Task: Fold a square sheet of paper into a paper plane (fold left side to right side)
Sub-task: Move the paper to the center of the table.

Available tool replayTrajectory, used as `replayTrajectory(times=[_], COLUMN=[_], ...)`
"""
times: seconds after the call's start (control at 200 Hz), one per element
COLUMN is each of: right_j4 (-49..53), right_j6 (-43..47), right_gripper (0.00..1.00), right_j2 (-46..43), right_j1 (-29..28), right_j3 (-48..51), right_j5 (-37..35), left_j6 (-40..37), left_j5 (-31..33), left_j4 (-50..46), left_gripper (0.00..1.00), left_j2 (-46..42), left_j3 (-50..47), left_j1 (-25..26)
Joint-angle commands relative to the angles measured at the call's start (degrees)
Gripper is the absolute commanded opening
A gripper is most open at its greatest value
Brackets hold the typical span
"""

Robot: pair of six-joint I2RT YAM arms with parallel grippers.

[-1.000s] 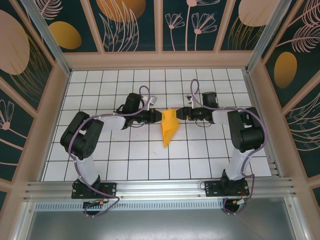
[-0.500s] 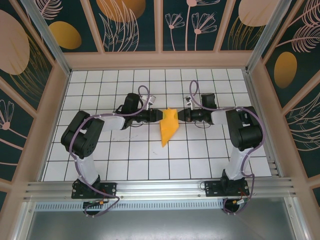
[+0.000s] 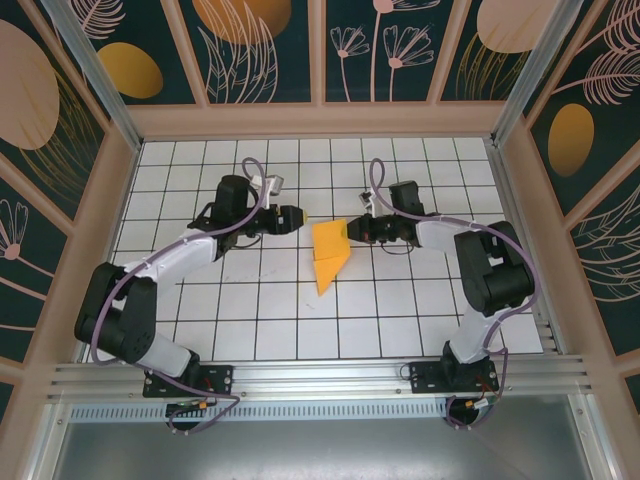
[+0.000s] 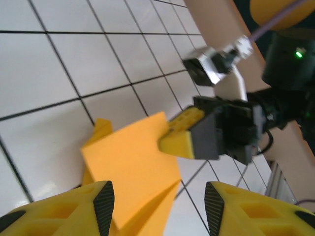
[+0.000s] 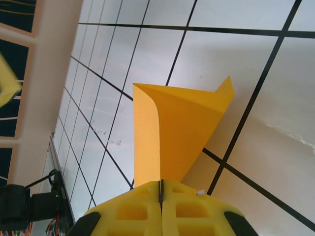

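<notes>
The square sheet of paper [image 3: 329, 255] is orange-yellow and folded into a narrow pointed shape like a paper plane, its tip toward the near edge. It rests on the white grid floor with its top part lifted. My right gripper [image 3: 349, 229] is shut on the paper's upper right edge; in the right wrist view the paper [image 5: 172, 132] runs into the closed jaws of the right gripper [image 5: 160, 184]. My left gripper [image 3: 297, 217] is open and stands apart, to the left of the paper. In the left wrist view the paper [image 4: 133, 167] lies ahead of the left gripper [image 4: 159, 201], untouched, with the right gripper [image 4: 172, 140] pinching its far corner.
White tiled floor [image 3: 260, 310] with black grid lines, boxed in by a wooden frame [image 3: 320, 120] and dark printed wall panels. A metal rail [image 3: 320, 375] runs along the near edge by the arm bases.
My left gripper opened, let go of the paper and drew back to the left. My right gripper shut on the paper's right edge. The paper shifted slightly left.
</notes>
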State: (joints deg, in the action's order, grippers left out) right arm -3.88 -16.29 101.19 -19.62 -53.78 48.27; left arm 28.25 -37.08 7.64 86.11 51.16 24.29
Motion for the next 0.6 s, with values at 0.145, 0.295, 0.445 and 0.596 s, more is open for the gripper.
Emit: replayTrajectory(times=[0.145, 0.295, 0.445, 0.596], right_j4=[6.78, 8.09, 8.23, 8.47], right_j6=[-2.92, -3.53, -3.83, -3.83], right_gripper=[0.08, 0.09, 0.1, 0.1], right_j2=[0.21, 0.68, 1.1, 1.9], right_j1=[-1.92, -2.01, -2.05, -2.25], right_j3=[-3.83, -4.32, -4.23, -4.38], right_j5=[-4.68, -5.99, -6.36, -6.67], left_j6=[4.6, 4.98, 3.93, 3.04], left_j5=[-2.76, -1.29, -0.38, 1.16], left_j4=[2.95, 3.92, 3.46, 3.09], left_gripper=[0.47, 0.43, 0.41, 0.39], left_j2=[2.31, 6.46, 10.12, 14.22], left_j3=[-7.35, -7.79, -5.79, -4.06], left_j1=[8.56, 9.22, 9.26, 9.28])
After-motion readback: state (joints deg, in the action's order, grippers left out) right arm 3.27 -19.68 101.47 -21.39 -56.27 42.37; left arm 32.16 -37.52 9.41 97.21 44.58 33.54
